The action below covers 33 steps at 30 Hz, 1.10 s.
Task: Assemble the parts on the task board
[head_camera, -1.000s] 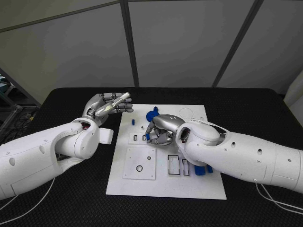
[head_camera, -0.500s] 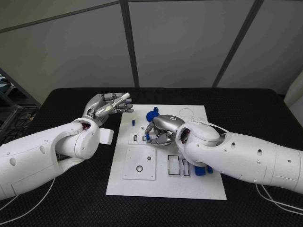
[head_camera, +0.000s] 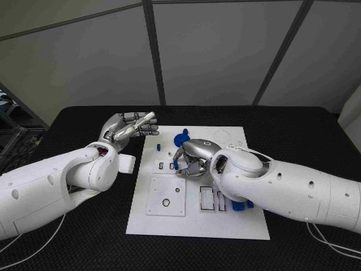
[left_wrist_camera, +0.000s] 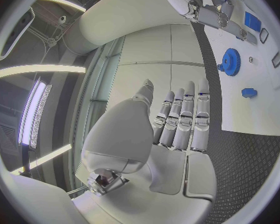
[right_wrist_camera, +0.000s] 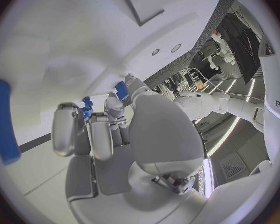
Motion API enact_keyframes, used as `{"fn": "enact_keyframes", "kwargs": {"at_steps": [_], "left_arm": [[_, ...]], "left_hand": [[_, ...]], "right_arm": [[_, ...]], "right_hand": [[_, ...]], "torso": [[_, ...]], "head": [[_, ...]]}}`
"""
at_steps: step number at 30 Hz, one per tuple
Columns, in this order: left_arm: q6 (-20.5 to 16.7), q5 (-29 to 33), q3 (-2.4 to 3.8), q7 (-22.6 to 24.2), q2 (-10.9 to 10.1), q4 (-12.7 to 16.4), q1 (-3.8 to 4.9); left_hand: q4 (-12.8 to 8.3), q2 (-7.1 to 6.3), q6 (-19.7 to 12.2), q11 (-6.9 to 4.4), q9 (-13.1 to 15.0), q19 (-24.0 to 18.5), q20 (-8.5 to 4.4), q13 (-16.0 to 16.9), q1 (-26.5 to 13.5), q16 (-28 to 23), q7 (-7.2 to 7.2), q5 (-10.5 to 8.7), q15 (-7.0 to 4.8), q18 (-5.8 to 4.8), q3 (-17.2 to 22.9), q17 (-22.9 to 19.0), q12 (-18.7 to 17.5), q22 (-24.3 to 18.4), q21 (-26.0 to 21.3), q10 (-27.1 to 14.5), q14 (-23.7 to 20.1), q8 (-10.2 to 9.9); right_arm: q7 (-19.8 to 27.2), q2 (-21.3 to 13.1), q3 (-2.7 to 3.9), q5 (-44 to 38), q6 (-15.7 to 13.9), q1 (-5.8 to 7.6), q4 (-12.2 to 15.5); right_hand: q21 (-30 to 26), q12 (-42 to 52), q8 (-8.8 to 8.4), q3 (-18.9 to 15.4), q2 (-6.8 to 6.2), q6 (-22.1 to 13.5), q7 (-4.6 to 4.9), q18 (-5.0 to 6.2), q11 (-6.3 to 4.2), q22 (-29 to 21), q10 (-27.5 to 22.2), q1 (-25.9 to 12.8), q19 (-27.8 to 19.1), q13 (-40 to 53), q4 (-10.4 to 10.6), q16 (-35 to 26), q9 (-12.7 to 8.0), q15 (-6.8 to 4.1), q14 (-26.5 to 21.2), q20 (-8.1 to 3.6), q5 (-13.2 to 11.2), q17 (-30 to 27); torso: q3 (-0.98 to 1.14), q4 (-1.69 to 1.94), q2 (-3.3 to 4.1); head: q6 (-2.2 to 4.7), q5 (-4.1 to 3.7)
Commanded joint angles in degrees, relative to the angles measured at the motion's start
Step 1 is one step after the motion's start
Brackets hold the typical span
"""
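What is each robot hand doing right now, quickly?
Left robot hand: open, holding nothing, raised beside the task board.
Right robot hand: fingers curled on the board; grip cannot be told.

The head camera looks down on the table (head_camera: 311, 130) from above. Each wrist camera sits close behind its own hand. All three views share the board (head_camera: 229, 220).

You have open black table (head_camera: 311, 130) on every side of the task board (head_camera: 197, 223), but the right hand (head_camera: 193, 160) and its forearm lie across the board's middle, blocking the blue gear (head_camera: 181, 137) from the near side, while the left hand (head_camera: 128, 127) hovers beside the board's far left corner.
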Motion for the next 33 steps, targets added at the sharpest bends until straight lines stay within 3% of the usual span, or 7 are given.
{"fn": "enact_keyframes", "kwargs": {"at_steps": [1,14,19,23,26,30,33], "left_arm": [[0.71,-0.32,0.05,0.23,0.11,-0.04,0.09],[0.72,-2.48,0.05,-1.32,0.21,-0.56,0.06],[1.33,-8.40,0.05,-5.36,-0.14,-0.55,0.06],[3.53,-14.90,0.08,-11.51,-0.87,-0.09,0.11],[7.63,-21.87,0.14,-18.70,-1.55,0.56,0.41],[12.98,-29.93,0.18,-27.59,-1.92,1.29,1.60],[16.29,-34.98,0.18,-35.30,-1.72,1.67,3.06]], "left_hand": [[0.02,0.33,0.26,0.11,-0.01,-0.24,0.28,0.00,-0.06,-0.35,0.12,-0.08,0.34,0.23,-0.46,0.09,-0.22,-0.06,-0.32,0.40,0.03,-0.24],[-0.47,0.28,1.30,-0.50,0.07,2.66,-0.51,0.15,0.05,0.68,-0.48,-0.09,-0.58,0.43,-1.48,1.37,-0.32,0.62,1.56,1.46,3.12,-0.45],[-0.44,-0.06,4.77,-2.57,0.50,8.94,-2.96,1.47,-0.62,6.00,-1.88,-0.06,-3.14,0.45,-2.88,4.81,2.02,2.92,6.43,7.46,10.77,0.60],[0.04,-0.02,7.66,-5.07,1.15,15.05,-5.70,3.77,-1.11,15.40,-3.41,0.42,-5.88,0.41,-3.58,10.83,5.77,6.56,13.05,13.63,19.17,1.96],[0.76,0.30,7.50,-6.26,2.02,14.95,-7.04,7.72,-1.40,27.33,-4.28,0.03,-6.78,-0.16,-4.10,20.49,10.34,11.73,19.89,13.85,17.74,3.37],[3.43,1.11,7.15,-6.62,4.09,19.14,-7.80,16.34,-4.28,57.42,-5.62,0.41,-7.92,-2.26,-5.67,50.82,21.46,31.81,36.53,13.56,21.33,7.35],[5.62,1.54,6.94,-7.81,5.67,21.68,-8.28,22.58,-6.25,67.70,-6.03,0.16,-8.51,-3.47,-6.80,62.10,29.60,41.56,44.01,12.89,23.21,10.14]], "right_arm": [[2.77,-0.82,0.02,1.12,-4.45,0.02,1.07],[13.83,-6.58,0.24,8.79,-10.32,0.04,6.64],[19.24,-9.47,2.03,14.85,-11.50,0.23,8.73],[22.82,-11.90,3.50,22.47,-12.16,0.74,9.76],[24.36,-13.80,4.68,28.47,-12.43,1.83,9.50],[24.95,-15.89,5.37,34.34,-12.37,3.54,8.25],[25.08,-17.03,5.59,37.38,-12.25,4.56,6.89]], "right_hand": [[-0.18,0.38,-0.11,-0.01,-0.72,-0.59,0.06,0.45,0.08,-0.01,0.12,0.15,-0.17,0.21,0.44,-0.21,-0.07,0.28,4.43,0.35,0.22,8.21],[-0.48,1.96,-0.15,-2.93,-1.68,-5.40,0.92,0.55,0.92,-0.39,-0.13,0.99,-0.47,0.71,2.52,-0.12,-0.67,1.06,4.38,1.11,0.90,8.44],[-0.48,2.67,1.80,-3.27,-0.55,-2.98,0.51,0.56,0.57,-0.35,0.29,2.44,-0.44,0.99,2.44,-0.20,-0.11,0.81,4.34,0.99,1.52,8.31],[-0.88,3.37,4.24,-2.61,0.77,1.38,-0.50,0.71,-0.36,-0.98,1.19,4.00,-0.75,1.48,1.44,-0.53,0.67,0.03,4.22,0.39,4.01,7.80],[-0.98,3.58,4.99,-2.26,1.21,2.91,-0.88,0.73,-0.76,-1.11,1.64,4.40,-0.75,1.64,1.02,-0.58,0.83,-0.32,4.22,-0.01,4.59,7.80],[-1.10,3.46,5.08,-2.21,1.30,3.11,-0.94,0.77,-0.82,-1.32,1.59,4.39,-0.85,1.50,0.99,-0.71,0.83,-0.38,4.17,-0.08,4.68,7.58],[-1.35,3.26,5.09,-2.17,1.38,3.16,-0.96,0.86,-0.84,-1.75,1.45,4.35,-1.08,1.28,0.99,-1.01,0.81,-0.41,4.03,-0.12,4.74,7.03]], "torso": [[0.05,-0.04,-0.02],[0.05,-0.09,-0.06],[-0.04,0.05,-0.10],[0.00,-0.08,-0.34],[0.11,-0.29,-0.76],[0.21,-0.44,-1.55],[0.34,-0.49,-2.16]], "head": [[0.06,0.02],[0.59,0.08],[0.89,0.08],[0.96,0.38],[0.69,0.58],[0.10,0.86],[-0.36,0.85]]}}
